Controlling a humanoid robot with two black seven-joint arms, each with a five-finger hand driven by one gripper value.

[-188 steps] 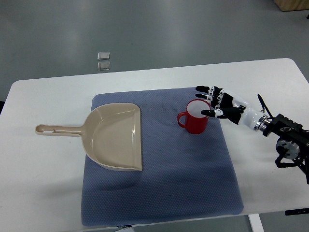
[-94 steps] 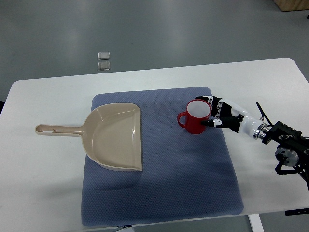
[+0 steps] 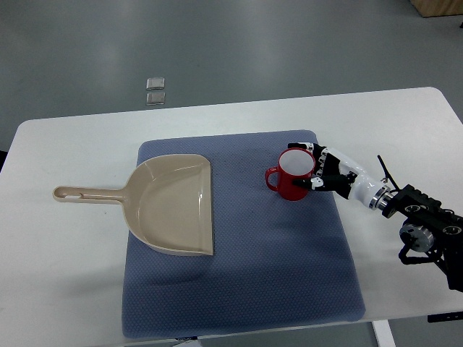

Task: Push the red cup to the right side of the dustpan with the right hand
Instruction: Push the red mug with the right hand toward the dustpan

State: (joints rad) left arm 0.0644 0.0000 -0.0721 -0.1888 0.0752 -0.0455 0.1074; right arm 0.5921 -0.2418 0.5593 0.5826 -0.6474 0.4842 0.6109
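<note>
The right hand, fingers spread, has come down against the red cup, which barely moved.

This looks like a robotics lab or test room rather than a home. A plain white worktop with rounded corners stands on a bare grey floor, and a blue-grey mat is spread flat over its middle as a staged work area. A robot arm with exposed joints and cabling reaches in from the right edge, and two small clear squares lie on the floor beyond the worktop.
</note>
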